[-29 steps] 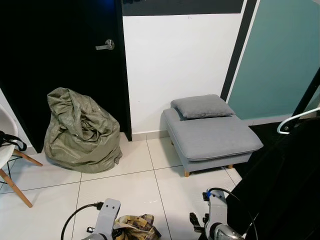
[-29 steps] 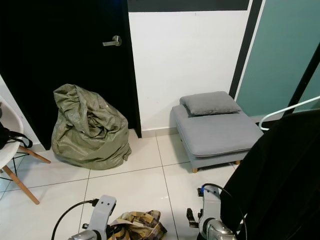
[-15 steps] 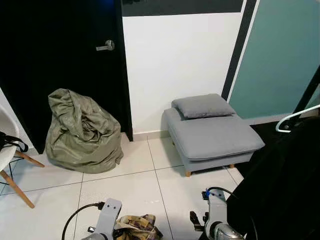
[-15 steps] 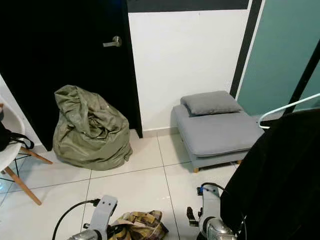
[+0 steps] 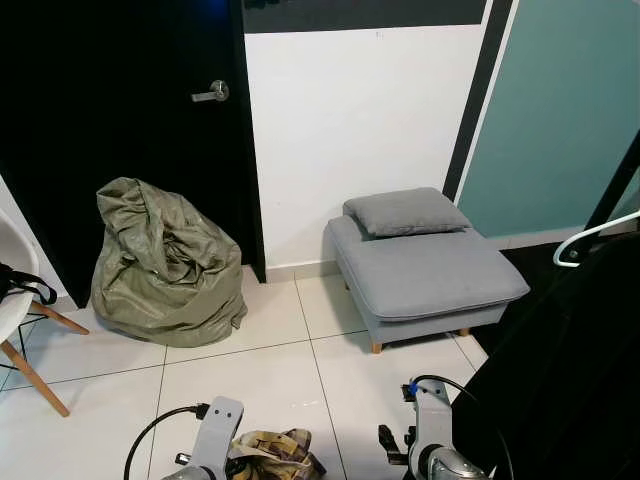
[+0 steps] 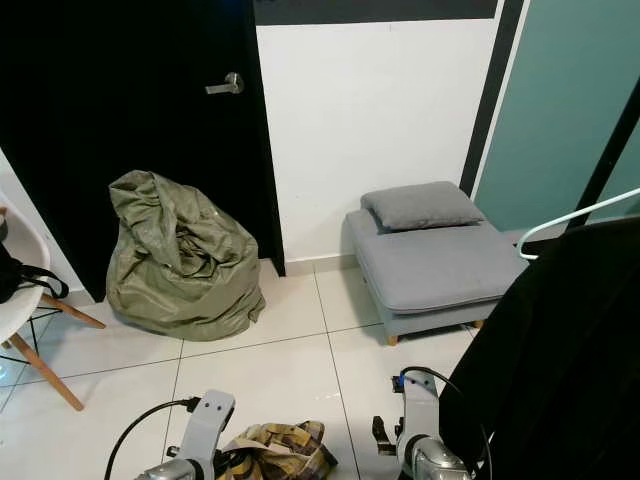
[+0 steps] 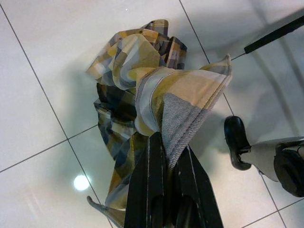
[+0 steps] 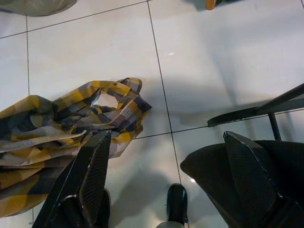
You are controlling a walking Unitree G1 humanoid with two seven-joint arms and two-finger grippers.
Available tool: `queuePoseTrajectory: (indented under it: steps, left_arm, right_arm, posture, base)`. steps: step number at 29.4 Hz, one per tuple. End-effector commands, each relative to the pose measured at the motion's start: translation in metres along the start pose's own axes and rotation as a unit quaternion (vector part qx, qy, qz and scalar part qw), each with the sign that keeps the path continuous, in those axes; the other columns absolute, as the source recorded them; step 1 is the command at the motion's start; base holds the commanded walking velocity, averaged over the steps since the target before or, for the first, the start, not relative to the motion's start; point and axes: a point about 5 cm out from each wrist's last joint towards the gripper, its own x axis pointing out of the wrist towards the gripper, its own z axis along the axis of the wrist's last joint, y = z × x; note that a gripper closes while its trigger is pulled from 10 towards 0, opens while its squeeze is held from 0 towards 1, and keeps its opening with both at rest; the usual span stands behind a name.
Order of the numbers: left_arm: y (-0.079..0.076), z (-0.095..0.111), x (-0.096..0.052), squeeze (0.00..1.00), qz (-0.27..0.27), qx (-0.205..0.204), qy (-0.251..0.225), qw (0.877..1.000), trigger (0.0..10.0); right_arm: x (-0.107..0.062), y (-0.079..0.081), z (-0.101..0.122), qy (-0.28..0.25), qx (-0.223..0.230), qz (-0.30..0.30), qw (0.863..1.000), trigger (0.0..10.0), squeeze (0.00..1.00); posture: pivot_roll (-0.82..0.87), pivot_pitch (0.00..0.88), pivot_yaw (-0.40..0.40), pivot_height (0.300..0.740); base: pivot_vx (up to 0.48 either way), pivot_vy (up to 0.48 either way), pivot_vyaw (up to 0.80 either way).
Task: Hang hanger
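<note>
Yellow-and-grey plaid shirt (image 7: pixel 142 90), olive-green sack (image 5: pixel 165 262), grey footstool (image 5: pixel 425 270), black door (image 5: pixel 120 130).

A white hanger (image 6: pixel 575 222) tops what looks like black clothing (image 6: pixel 560 350).

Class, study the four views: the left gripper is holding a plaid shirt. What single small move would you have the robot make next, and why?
Probably raise the left gripper, shut on the plaid shirt, to lift it higher above the tiled floor. The shirt hangs crumpled low by the floor, while the white hanger sits higher at the right above dark clothing; the right gripper is open and free.
</note>
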Motion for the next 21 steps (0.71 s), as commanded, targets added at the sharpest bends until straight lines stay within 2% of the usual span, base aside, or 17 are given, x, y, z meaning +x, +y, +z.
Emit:
queuePoseTrajectory:
  steps: [1,9,21]
  left_arm:
    - [0.0022,-0.0021,-0.0003,0.0,0.003,0.013,0.007,1.0,10.0]
    - [0.001,-0.0027,0.0,0.0,0.0,0.016,0.01,1.0,10.0]
    - [0.0,-0.0025,0.0002,0.0,0.0,0.016,0.01,1.0,10.0]
  right_arm:
    - [-0.0005,0.0005,-0.0038,0.003,0.004,-0.001,1.0,10.0,0.0]
    - [-0.0015,-0.0036,-0.0045,-0.004,0.024,-0.019,1.0,10.0,0.0]
    - [-0.0015,-0.0054,-0.0047,-0.003,0.029,-0.021,0.999,10.0,0.0]
  posture:
    - [0.05,0.079,0.037,0.74]
    - [0.05,0.07,0.044,0.74]
    - [0.05,0.06,0.041,0.74]
  base:
    - [0.0,0.0,0.0]
    - [0.0,0.0,0.0]
    - [0.0,0.0,0.0]
